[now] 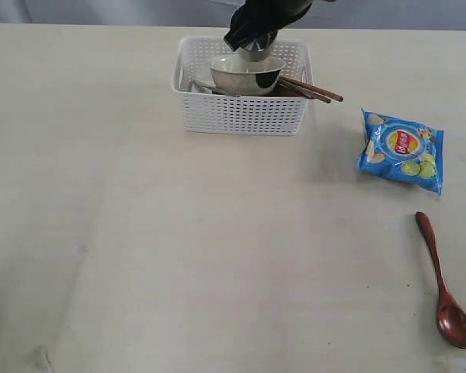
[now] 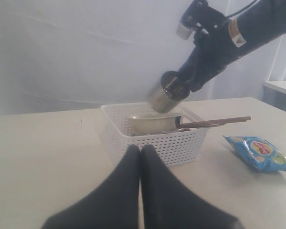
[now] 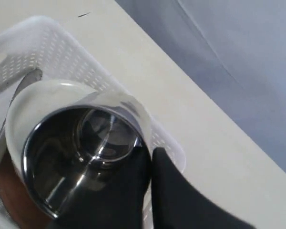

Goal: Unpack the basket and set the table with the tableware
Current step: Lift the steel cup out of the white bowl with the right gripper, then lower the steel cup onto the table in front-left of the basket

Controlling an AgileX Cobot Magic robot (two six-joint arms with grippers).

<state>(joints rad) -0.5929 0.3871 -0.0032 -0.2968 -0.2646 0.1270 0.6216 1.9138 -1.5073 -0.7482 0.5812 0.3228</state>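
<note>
Two hands show. The right hand [image 2: 180, 87] pinches the rim of the steel cup [image 2: 161, 98], one finger inside and one outside. It holds the cup tilted just over the white basket [image 1: 241, 116], above the off-white bowl [image 1: 245, 75] that sits in it. Whether cup and bowl touch, I cannot tell. Two wooden chopsticks [image 1: 314, 90] lie in the basket beside the bowl, their ends poking out over its right wall. The left hand [image 2: 140, 153] has its fingers pressed together with nothing between them, and it faces the basket from some way off. On the bench [image 1: 179, 249], a blue chips bag [image 1: 401, 149] lies right of the basket. The reddish-brown spoon [image 1: 444, 287] lies well apart from the basket, beyond the bag.
</note>
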